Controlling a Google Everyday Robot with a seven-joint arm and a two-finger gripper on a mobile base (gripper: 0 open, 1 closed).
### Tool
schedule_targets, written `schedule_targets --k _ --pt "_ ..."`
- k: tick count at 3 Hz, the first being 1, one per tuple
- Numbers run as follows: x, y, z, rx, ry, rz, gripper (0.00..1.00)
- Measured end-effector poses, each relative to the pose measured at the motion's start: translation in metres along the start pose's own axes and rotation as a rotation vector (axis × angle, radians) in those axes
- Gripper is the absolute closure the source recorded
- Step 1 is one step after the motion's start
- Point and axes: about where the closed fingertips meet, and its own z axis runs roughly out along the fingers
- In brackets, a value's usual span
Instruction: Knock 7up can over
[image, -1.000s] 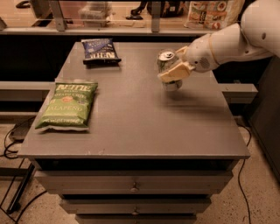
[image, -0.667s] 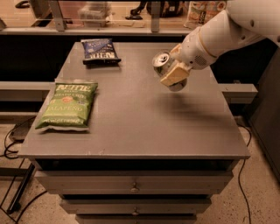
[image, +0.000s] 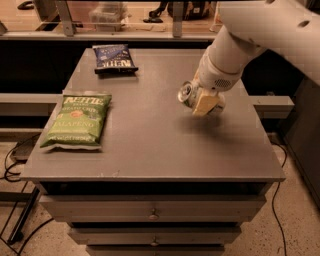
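Grey table (image: 145, 150) with drawers on speckled floor (image: 296, 227), gripper (image: 201, 102) opening at tilted 7up can (image: 187, 94) above its top.

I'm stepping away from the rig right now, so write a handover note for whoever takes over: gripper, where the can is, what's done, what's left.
Gripper: over the right-centre of the table, right against the can.
Can: tipped far over, silver top facing left, body partly hidden behind the gripper.
Done: the can is no longer upright.
Left: I cannot tell whether it lies flat on the table. Check that, then probably draw the arm clear.
Other things: green chip bag at the left edge and blue bag at the back, both well apart from the can.
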Motion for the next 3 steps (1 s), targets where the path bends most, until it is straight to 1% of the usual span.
schedule_targets --k 1,2,3 --pt "0.013 0.011 0.014 -0.038 0.088 -0.015 0.5" --pt "0.013 0.022 0.02 -0.077 0.088 -0.007 0.19" --pt "0.005 0.028 0.019 -0.094 0.063 -0.007 0.0"
